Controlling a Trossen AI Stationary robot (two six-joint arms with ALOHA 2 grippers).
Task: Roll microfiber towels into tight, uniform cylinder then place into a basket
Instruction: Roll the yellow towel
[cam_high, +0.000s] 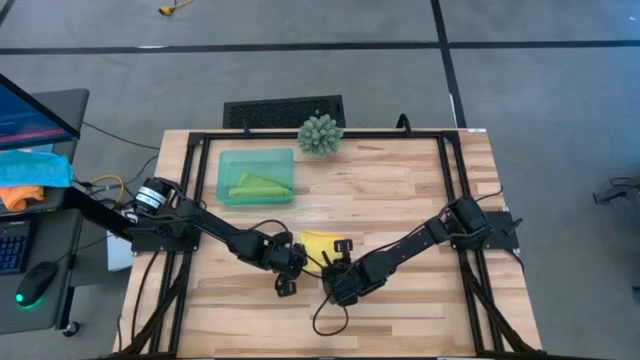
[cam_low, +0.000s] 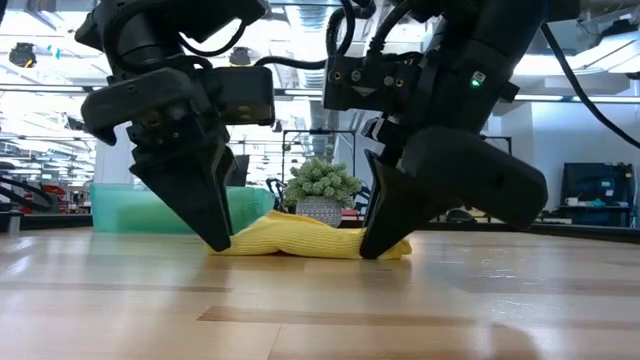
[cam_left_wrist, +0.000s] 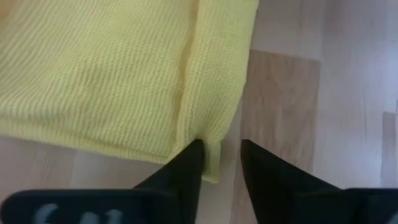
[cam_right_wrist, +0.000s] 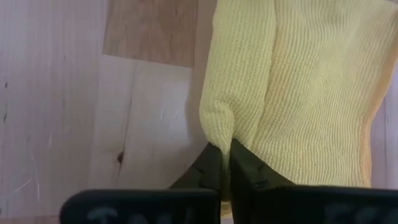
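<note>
The yellow microfiber towel lies bunched near the middle of the wooden counter, between the two arms. The left end effector sits at one edge of the towel with its fingers slightly spread, the hem beside one fingertip and nothing pinched between them. The right end effector has its fingers pressed together on a raised fold of the yellow towel's edge, pinching it.

Farther back on the counter, toward its left rear, the translucent teal basket holds the green towel, rolled and lying inside it. A spiky green ball plant stands just beside the basket at the counter's rear edge. No readable writing or labels show on any item.
</note>
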